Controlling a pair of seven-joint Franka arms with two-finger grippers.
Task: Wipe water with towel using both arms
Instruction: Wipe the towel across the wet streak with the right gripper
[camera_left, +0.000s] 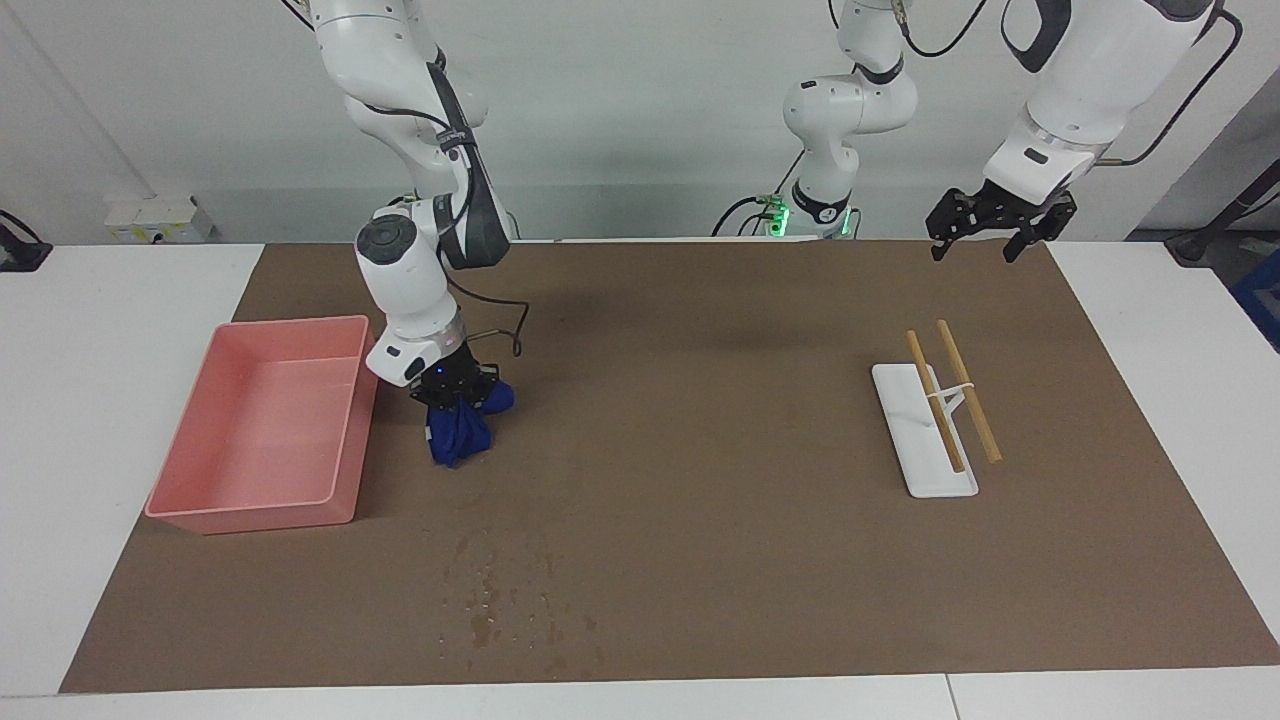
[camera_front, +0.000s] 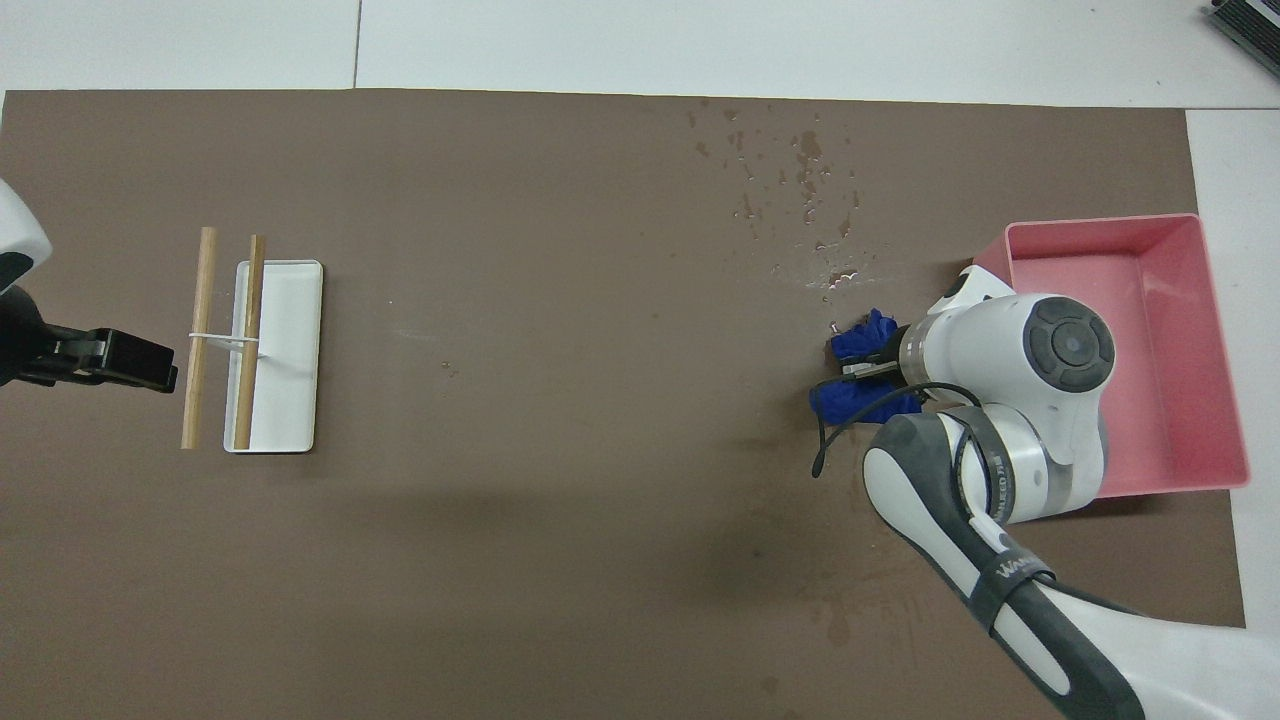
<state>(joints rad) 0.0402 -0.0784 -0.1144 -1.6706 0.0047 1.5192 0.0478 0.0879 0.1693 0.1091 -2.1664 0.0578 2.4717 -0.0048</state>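
A bunched blue towel (camera_left: 458, 437) (camera_front: 858, 340) hangs from my right gripper (camera_left: 452, 392) (camera_front: 868, 368), which is shut on it. The towel's lower end seems to rest on the brown mat (camera_left: 700, 450) beside the pink bin. The water (camera_left: 500, 590) (camera_front: 800, 180) is a patch of dark glossy specks on the mat, farther from the robots than the towel. My left gripper (camera_left: 972, 255) (camera_front: 140, 358) hangs open and empty in the air over the mat at the left arm's end, by the wooden sticks.
A pink bin (camera_left: 250, 515) (camera_front: 1110, 222) stands at the right arm's end, close beside the right wrist. A white tray (camera_left: 925, 470) (camera_front: 295, 350) with two wooden sticks across it lies toward the left arm's end.
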